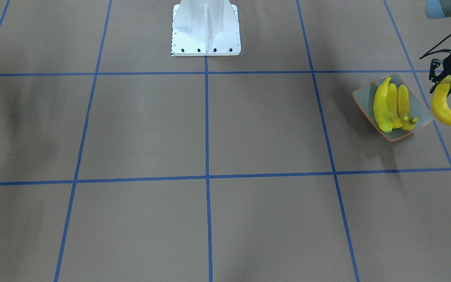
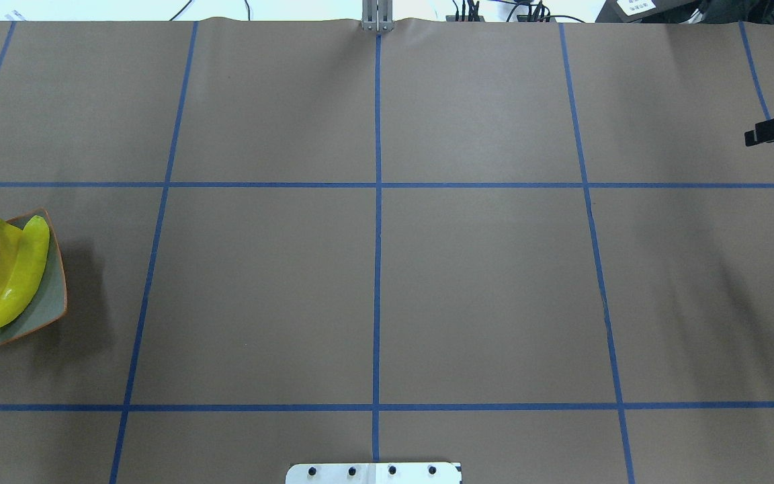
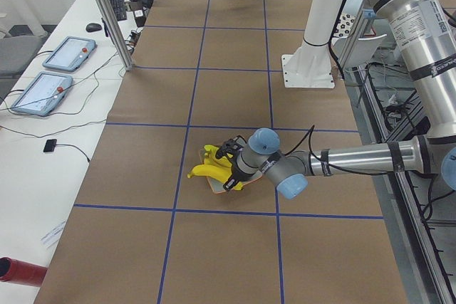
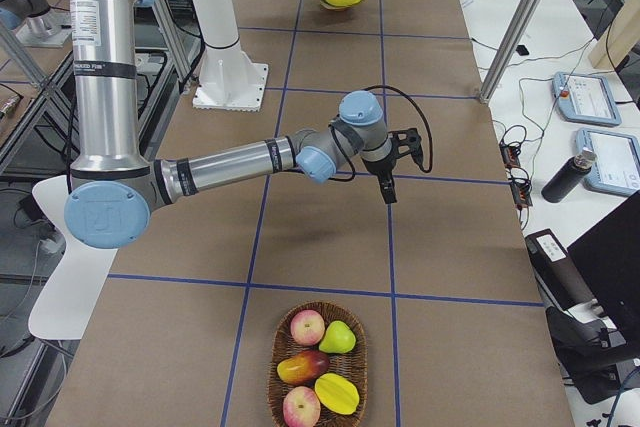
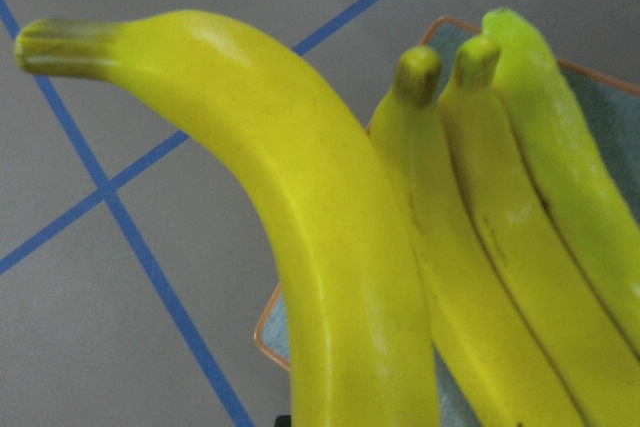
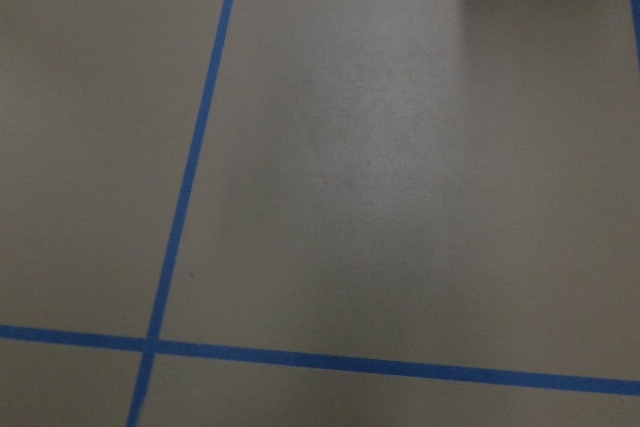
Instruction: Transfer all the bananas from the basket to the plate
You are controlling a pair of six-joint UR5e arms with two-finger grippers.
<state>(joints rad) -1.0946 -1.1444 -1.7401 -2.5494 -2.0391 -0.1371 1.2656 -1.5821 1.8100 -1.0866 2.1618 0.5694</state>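
Observation:
My left gripper [image 1: 446, 84] is shut on a yellow banana [image 1: 444, 107] and holds it in the air just beside the plate's outer edge. The banana hangs down, curved. The plate [image 1: 364, 96], grey-green with an orange rim, holds three bananas [image 1: 392, 105] side by side. In the left wrist view the held banana [image 5: 300, 227] fills the foreground, with the plate's bananas [image 5: 500, 247] behind it. The plate also shows in the overhead view [image 2: 51, 302]. My right gripper [image 2: 753, 138] hovers empty over the table, its fingers apart.
A wicker basket [image 4: 275, 362] with apples, a pear and a mango stands at the table's right end; no banana shows in it. The white robot base [image 1: 206, 31] stands at the table's rear middle. Blue tape lines cross the brown table.

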